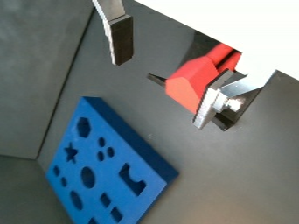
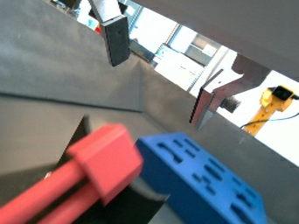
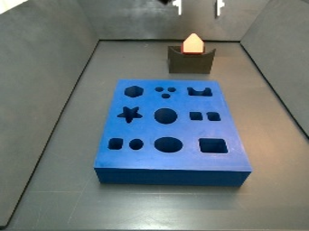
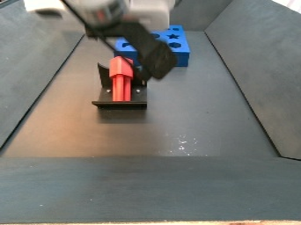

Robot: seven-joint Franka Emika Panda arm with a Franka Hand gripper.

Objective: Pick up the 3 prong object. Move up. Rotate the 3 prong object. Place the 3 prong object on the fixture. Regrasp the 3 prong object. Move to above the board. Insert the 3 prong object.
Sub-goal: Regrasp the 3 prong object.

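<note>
The red-orange 3 prong object point(image 3: 192, 42) stands in the notch of the dark fixture point(image 3: 191, 60) at the far end of the floor, and both side views show it point(image 4: 121, 77) resting on the fixture point(image 4: 120, 103). My gripper point(image 3: 200, 7) hangs well above it, open, with nothing between its fingers point(image 1: 117, 39). Both wrist views show the 3 prong object point(image 1: 193, 79) point(image 2: 100, 166) below the open gripper point(image 1: 170, 70) point(image 2: 163, 70). The blue board point(image 3: 169, 167) with shaped cutouts lies flat in the middle of the floor, also seen as the board point(image 1: 82, 118) point(image 2: 198, 175) point(image 4: 177, 44).
Grey sloped walls point(image 3: 72, 81) enclose the dark floor on all sides. The fixture stands between the board and the far wall. Open floor point(image 4: 177, 132) lies on the fixture's side away from the board.
</note>
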